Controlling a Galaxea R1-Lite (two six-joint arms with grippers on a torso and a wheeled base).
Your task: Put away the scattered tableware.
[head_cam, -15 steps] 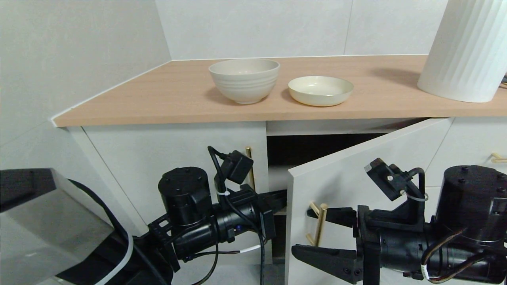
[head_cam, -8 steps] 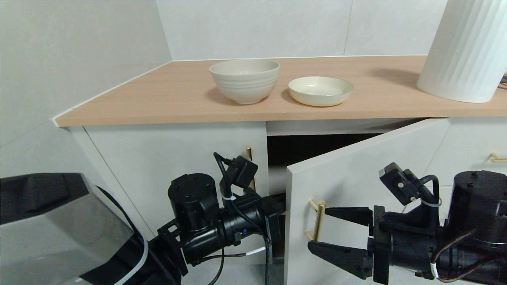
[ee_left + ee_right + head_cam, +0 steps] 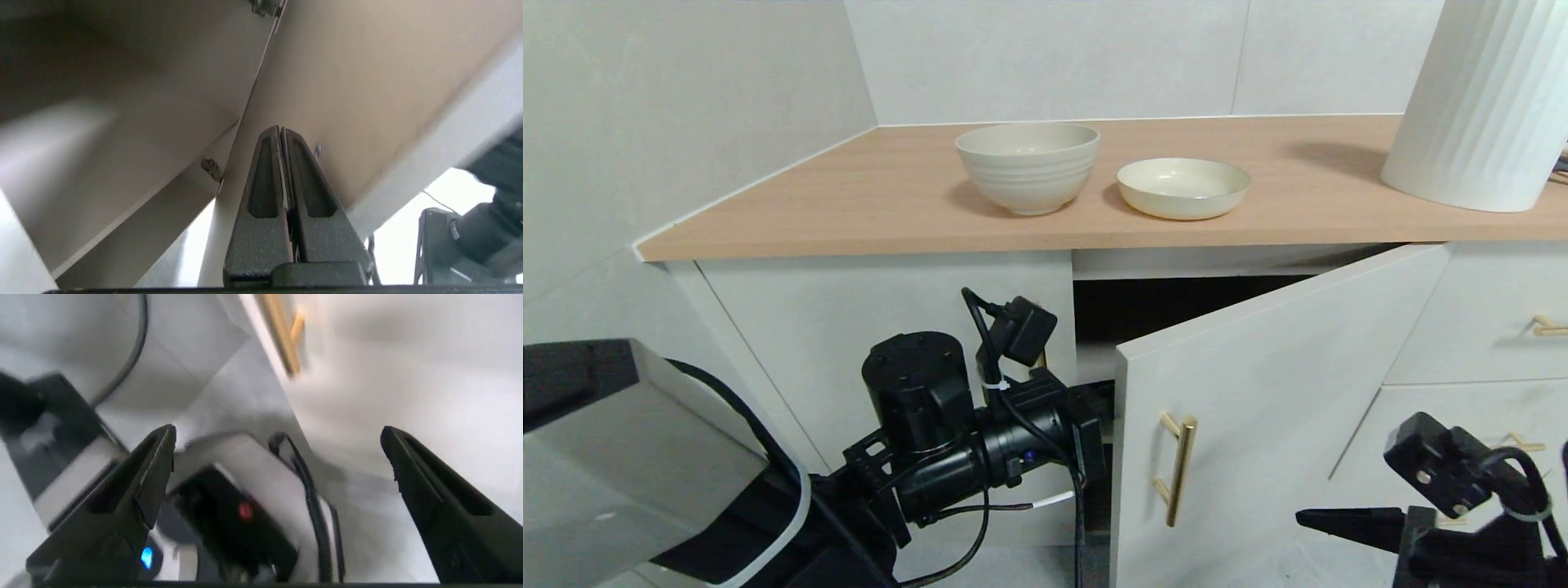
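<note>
The cabinet door is taken as the landmark. It stands partly swung out, so that a dark opening is exposed beside its free edge. The task's pieces are found above it on the tabletop: a deep bowl above the closed panel to the door's left, and a shallow dish just beside the bowl, above the opening. Both are upright and untouched, so putting away is judged not yet begun; the cupboard is being readied first.

The left tool is held with its fingers pressed flat together and is tucked into the gap behind the door's free edge, against the inner face. This narrow form is judged to have been chosen so that the slot can be entered and the door levered wider from within.

The right tool is spread wide and holds nothing. It is kept low, to the right of the door's front and well apart from the brass handle, probably so that the door's swing is left unobstructed.

A tall white ribbed vessel is set on the tabletop far above and to the right of the door.
</note>
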